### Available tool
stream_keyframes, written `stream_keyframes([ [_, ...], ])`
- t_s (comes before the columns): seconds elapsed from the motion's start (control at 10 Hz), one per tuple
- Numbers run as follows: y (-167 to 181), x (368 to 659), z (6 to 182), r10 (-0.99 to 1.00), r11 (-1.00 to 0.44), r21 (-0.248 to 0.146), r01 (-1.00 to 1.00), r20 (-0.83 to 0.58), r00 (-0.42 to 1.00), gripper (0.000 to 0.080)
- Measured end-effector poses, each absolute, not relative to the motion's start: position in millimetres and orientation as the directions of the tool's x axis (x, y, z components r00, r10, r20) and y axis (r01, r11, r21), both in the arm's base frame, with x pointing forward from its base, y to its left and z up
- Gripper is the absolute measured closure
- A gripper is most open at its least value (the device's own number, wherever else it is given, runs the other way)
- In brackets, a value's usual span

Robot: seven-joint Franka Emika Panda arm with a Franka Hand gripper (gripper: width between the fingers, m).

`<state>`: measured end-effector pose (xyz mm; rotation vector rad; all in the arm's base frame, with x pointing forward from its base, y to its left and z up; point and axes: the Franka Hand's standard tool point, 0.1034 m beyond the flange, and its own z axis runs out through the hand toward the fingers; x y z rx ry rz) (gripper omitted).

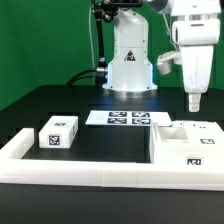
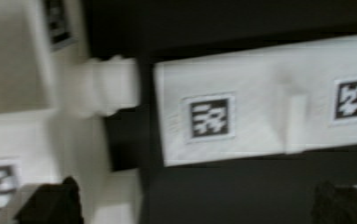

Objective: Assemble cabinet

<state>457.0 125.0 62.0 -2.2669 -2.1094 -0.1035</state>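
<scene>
A large white cabinet block [image 1: 186,142] with tags stands at the exterior view's right, inside the rail. A small white tagged block [image 1: 58,133] stands at the exterior view's left. My gripper [image 1: 195,103] hangs above the large block's far edge, apart from it and empty. In the wrist view my gripper [image 2: 201,205] is open, with the dark fingertips [image 2: 50,202] spread wide. Below them lies a white tagged panel face [image 2: 246,108]. Beside it is a white piece with a round knob [image 2: 106,84].
The marker board [image 1: 128,118] lies flat in the middle, in front of the arm's base [image 1: 130,65]. A long low white rail [image 1: 90,170] runs along the front and turns back at the exterior view's left. The table is black.
</scene>
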Motion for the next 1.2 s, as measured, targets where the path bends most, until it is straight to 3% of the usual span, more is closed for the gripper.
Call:
stream_keyframes([
  [0.5,125,449,57.1,0.995,-0.070,0.004,0.998,0.078,0.069,0.0150],
  [1.2,131,424,20.2,0.989,-0.096,-0.046,0.994,0.109,0.100,0.0150],
])
